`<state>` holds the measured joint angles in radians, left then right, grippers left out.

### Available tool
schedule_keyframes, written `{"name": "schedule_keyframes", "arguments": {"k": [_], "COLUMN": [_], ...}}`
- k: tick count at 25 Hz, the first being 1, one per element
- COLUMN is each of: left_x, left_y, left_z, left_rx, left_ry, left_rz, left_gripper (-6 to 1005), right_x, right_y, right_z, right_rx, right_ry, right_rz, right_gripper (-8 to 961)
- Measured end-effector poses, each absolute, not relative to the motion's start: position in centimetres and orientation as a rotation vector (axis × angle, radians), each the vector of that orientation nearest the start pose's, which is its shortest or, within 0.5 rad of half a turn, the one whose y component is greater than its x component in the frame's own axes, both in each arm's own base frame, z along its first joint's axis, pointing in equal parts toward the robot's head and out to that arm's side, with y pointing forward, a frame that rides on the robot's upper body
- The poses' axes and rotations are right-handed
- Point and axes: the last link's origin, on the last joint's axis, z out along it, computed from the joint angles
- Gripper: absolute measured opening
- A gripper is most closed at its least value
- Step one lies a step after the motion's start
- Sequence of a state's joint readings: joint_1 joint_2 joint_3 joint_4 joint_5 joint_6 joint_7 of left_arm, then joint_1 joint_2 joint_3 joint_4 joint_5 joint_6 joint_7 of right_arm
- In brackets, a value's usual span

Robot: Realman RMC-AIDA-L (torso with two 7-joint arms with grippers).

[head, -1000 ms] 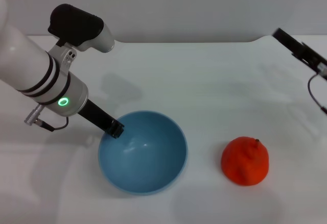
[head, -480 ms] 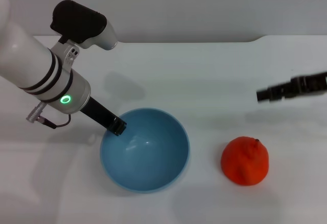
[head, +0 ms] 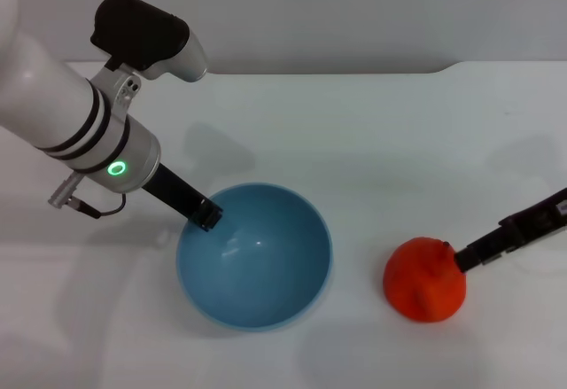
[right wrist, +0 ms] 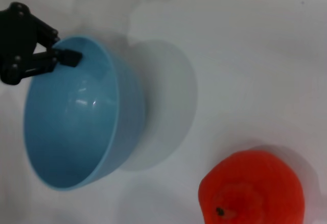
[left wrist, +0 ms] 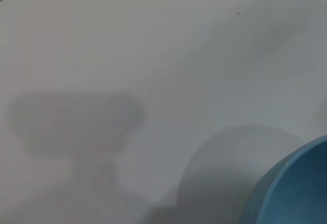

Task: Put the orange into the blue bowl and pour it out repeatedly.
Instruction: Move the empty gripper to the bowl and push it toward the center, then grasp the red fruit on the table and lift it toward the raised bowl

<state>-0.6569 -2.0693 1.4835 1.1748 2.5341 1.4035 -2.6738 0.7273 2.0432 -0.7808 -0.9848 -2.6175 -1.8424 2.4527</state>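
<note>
1 orange (head: 424,280) beside 1 blue bowl (head: 255,256), left gripper (head: 205,216) gripping rim, right gripper (head: 462,257) above orange

Plain light-blue bowl (head: 255,256); reddish-orange fruit (head: 424,279); white table (head: 372,141); black left pincer (head: 205,215)

The bowl (head: 255,256) is set on the table (head: 372,132) toward the left, with the orange (head: 424,279) placed on the table to its right, apart from it and slightly nearer the robot. The left gripper (head: 204,215) is positioned at the bowl's far-left rim. The right gripper (head: 468,256) is brought in from the right edge, above and near the orange's upper right side.
</note>
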Motion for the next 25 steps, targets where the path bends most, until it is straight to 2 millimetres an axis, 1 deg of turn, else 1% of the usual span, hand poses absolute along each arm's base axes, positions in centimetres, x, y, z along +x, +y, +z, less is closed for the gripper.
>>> {"name": "schedule_keyframes", "arguments": {"k": [2, 6, 11, 15, 17, 19, 23, 25], "left_x": [-18.2, -18.1, -18.0, -17.9, -17.9, -17.7, -17.5, -17.4], "left_y": [36.5, 36.4, 36.4, 36.3, 36.3, 36.3, 36.4, 36.5], "left_z": [-3.4, -3.6, -3.7, -3.8, -3.8, -3.8, -3.8, -3.8], "left_rx": [-2.568, -2.573, -2.579, -2.582, -2.583, -2.585, -2.588, -2.589], "left_ry": [-1.038, -1.03, -1.016, -1.012, -1.011, -1.005, -0.995, -0.992], "left_rz": [0.461, 0.463, 0.469, 0.474, 0.473, 0.472, 0.471, 0.471], "left_gripper": [-1, -2, -2, -2, -2, -2, -2, -1], "right_x": [23.4, 23.6, 23.6, 23.8, 23.9, 24.1, 24.5, 24.3], "right_y": [34.7, 35.2, 35.8, 35.9, 35.8, 35.8, 35.9, 35.9], "right_z": [3.4, 1.6, -1.0, -2.1, -2.2, -2.0, -1.1, -0.4], "right_rx": [-2.584, -2.578, -2.603, -2.618, -2.63, -2.632, -2.605, -2.599], "right_ry": [1.616, 1.589, 1.571, 1.486, 1.451, 1.441, 1.426, 1.415], "right_rz": [-0.237, -0.229, -0.285, -0.366, -0.391, -0.395, -0.36, -0.31], "right_gripper": [462, 461, 461, 460, 460, 424, 351, 315]}}
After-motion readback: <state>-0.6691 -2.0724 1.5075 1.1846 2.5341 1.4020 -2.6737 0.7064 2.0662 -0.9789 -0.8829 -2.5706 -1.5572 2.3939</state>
